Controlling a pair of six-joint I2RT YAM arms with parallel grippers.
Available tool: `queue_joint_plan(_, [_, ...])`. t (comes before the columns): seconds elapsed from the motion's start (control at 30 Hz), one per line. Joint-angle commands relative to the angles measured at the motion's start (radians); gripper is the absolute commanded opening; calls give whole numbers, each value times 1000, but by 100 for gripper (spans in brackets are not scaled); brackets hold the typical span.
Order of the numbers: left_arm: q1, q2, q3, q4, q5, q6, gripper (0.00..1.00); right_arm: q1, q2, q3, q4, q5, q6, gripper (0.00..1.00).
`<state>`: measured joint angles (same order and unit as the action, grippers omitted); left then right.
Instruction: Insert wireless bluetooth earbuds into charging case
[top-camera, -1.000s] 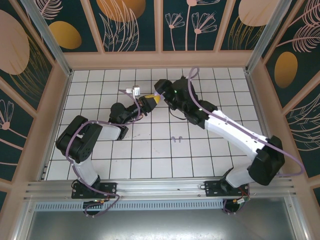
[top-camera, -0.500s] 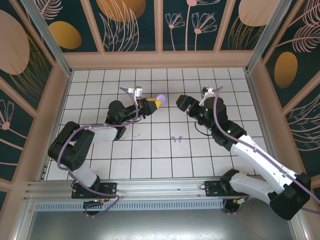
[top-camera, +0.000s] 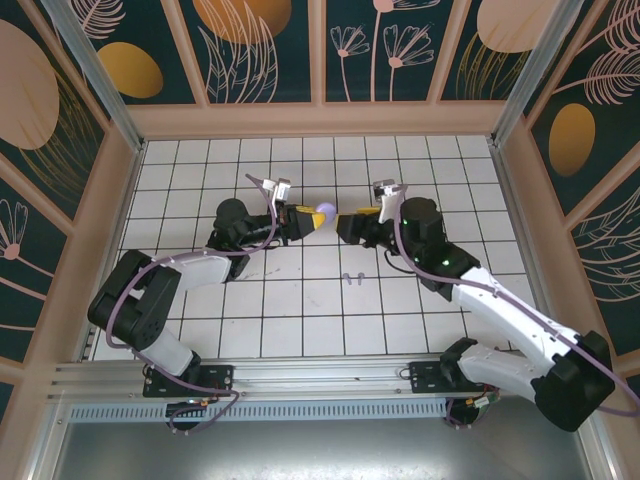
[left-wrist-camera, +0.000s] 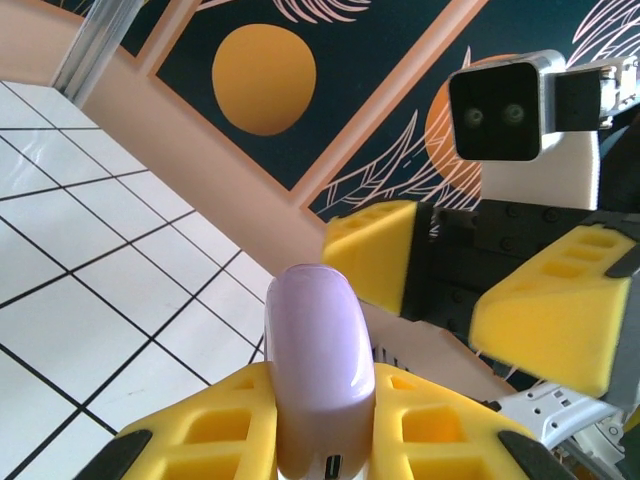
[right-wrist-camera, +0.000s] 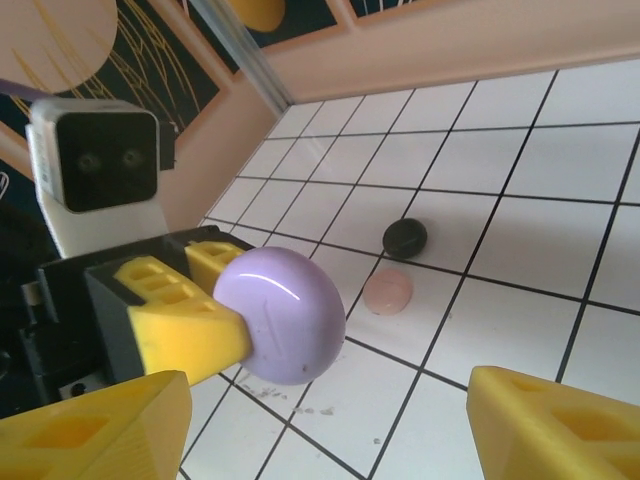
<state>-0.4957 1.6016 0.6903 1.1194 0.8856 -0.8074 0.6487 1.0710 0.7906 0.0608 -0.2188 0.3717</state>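
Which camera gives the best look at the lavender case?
The left wrist view: the lavender case stands centre, close and sharp, clamped in the left gripper. The right wrist view shows its rounded end from the other side; the top external view gives just a small purple dot between the arms.

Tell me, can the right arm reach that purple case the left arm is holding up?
Probably yes. The right gripper faces the lavender case with its jaws open and nothing between them. The left gripper pinches only one end, leaving the rounded end free.
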Motion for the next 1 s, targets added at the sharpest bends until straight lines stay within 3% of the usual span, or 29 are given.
queue_joint_plan(0.0, [3, -31, 18, -12, 32, 27, 0, -3, 41, 52, 67, -57, -42, 72])
queue_joint_plan(0.4, [2, -57, 15, -19, 43, 29, 0, -29, 144, 77, 67, -27, -41, 66])
queue_joint_plan(0.67, [2, -99, 7, -28, 53, 31, 0, -96, 123, 15, 75, -19, 5, 61])
queue_joint_plan(0.97, [2, -116, 6, -85, 23, 65, 0, -126, 38, 44, 20, 1, 66, 63])
